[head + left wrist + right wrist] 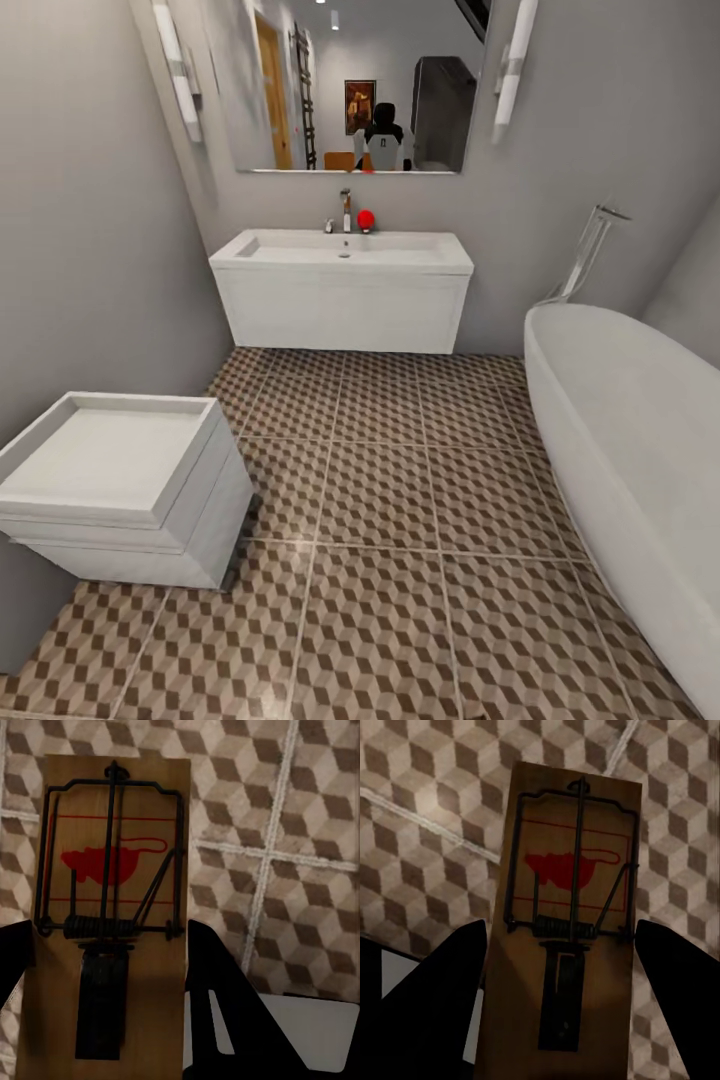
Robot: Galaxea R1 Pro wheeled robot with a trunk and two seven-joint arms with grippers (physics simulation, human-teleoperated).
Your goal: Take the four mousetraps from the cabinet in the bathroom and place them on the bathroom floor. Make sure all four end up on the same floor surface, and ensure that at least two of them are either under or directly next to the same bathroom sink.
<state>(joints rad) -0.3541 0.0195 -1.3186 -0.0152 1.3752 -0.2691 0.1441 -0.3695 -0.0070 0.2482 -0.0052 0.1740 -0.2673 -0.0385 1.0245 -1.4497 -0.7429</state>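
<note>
white cabinet, oval bathtub, wall mirror

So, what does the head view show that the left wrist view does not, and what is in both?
Head view alone: the white wall-hung sink under a mirror, the low white cabinet and the bathtub.

Left wrist view alone: a mousetrap, a wooden board with a red mouse print, a wire bar and a spring, between the dark fingers of the left gripper, above the tiles.

Both: the bathroom floor with its cube-pattern tiles and pale grout lines.
</note>
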